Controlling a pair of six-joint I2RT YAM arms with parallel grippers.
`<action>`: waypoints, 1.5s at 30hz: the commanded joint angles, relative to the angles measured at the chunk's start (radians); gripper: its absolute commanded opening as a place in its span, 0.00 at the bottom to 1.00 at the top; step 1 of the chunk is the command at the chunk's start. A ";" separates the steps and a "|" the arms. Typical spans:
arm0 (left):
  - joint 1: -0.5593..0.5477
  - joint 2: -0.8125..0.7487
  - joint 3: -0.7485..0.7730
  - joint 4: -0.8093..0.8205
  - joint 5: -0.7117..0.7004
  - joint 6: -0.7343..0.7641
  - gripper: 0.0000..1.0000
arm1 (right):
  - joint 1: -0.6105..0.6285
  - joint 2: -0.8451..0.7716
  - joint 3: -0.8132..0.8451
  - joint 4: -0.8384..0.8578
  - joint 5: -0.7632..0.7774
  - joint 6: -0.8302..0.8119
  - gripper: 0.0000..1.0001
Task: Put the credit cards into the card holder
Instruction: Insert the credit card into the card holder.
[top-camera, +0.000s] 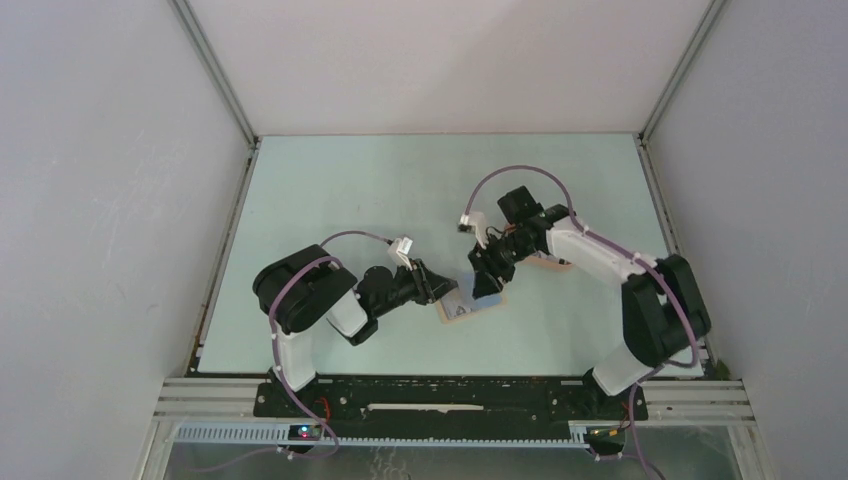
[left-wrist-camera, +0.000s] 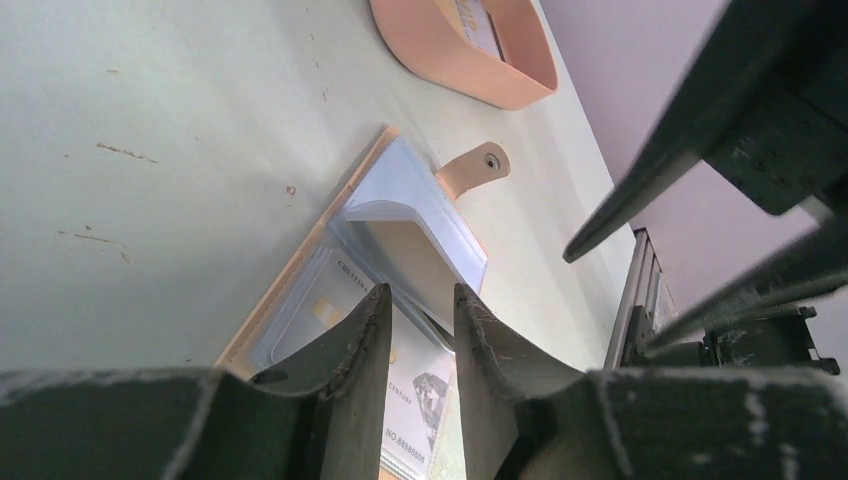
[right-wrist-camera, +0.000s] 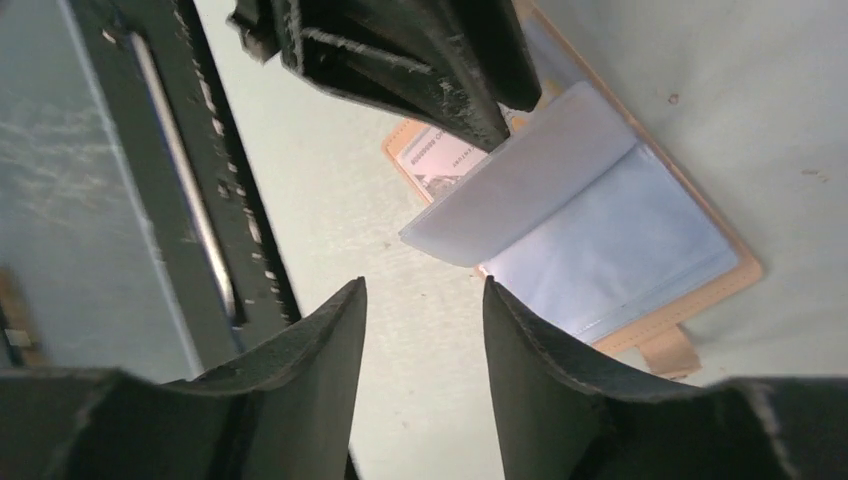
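Note:
The tan card holder (left-wrist-camera: 415, 215) lies open on the table, its clear sleeves fanned up and its snap tab (left-wrist-camera: 475, 170) pointing away. A white credit card (left-wrist-camera: 425, 390) with dark print rests on its near half, and another pale card (left-wrist-camera: 320, 305) sits under a sleeve. My left gripper (left-wrist-camera: 420, 300) hovers right over the white card, jaws narrowly apart with nothing between them. My right gripper (right-wrist-camera: 423, 295) is open and empty above the holder, just beside a raised sleeve (right-wrist-camera: 530, 170). In the top view both grippers, left (top-camera: 445, 290) and right (top-camera: 488, 283), meet over the holder (top-camera: 470, 310).
A peach oval tray (left-wrist-camera: 500, 85) with a card in it stands beyond the holder; in the top view the tray (top-camera: 553, 264) is mostly hidden by the right arm. White walls enclose the table on three sides. The metal rail (right-wrist-camera: 190, 200) runs along the near edge.

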 joint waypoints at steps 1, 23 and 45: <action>0.007 0.007 -0.007 0.040 -0.011 -0.004 0.35 | 0.099 -0.168 -0.163 0.172 0.168 -0.229 0.58; 0.007 0.014 0.000 0.040 -0.004 0.001 0.35 | 0.256 -0.201 -0.360 0.511 0.397 -0.282 0.78; 0.008 0.018 0.005 0.039 0.000 0.001 0.34 | 0.167 -0.240 -0.330 0.498 0.409 -0.211 0.71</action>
